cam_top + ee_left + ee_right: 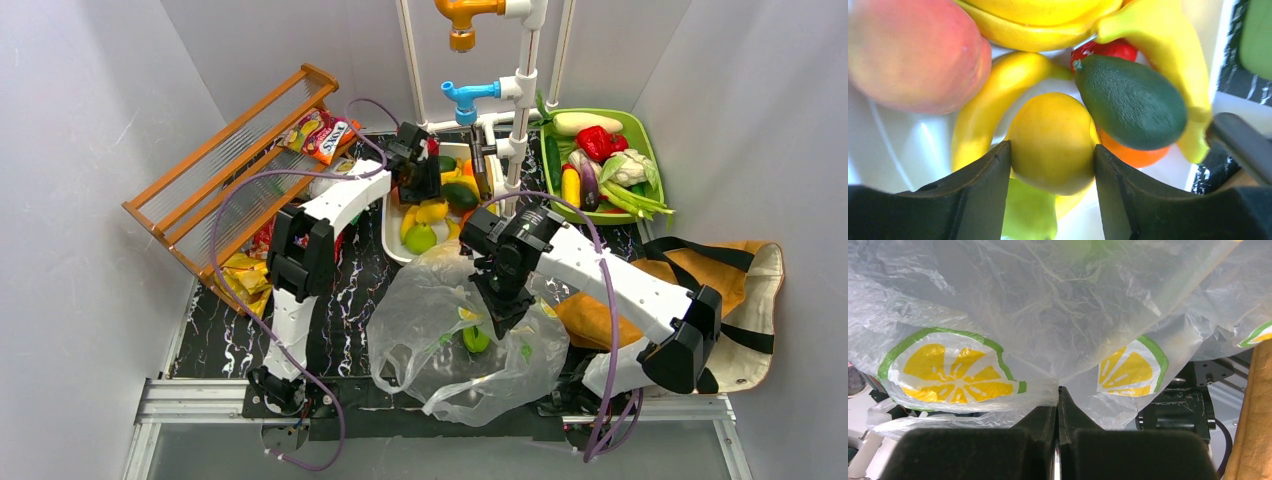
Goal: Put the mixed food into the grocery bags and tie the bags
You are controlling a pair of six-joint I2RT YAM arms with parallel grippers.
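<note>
My left fingers (983,195) pinch the glossy yellow toy lemon (1050,140) across its short sides. Its long axis runs along them, in the white plastic tray (389,228). The clear lemon-print plastic bag (440,320) lies nearer me and rightward, its film nipped between my pressed-together right fingers (1013,445).

**Gloss, film and matt black**

The left gripper's (1050,146) fingers (978,195) are matt black plastic. Between them is the lemon (1053,125), smooth and softly glossy. Just past the fingertips, the avocado (1130,100) has a finely pebbled dark skin, the bananas (998,100) shine like hard plastic, and the peach (913,50) looks duller. The white tray (908,145) beneath is glossy plastic. Caught between the right gripper's (1058,390) matt black fingers (1023,445) is the clear bag (1048,315), a thin, crinkled, shiny film. To that hand's right is the tote (1255,415), coarse tan cloth
</note>
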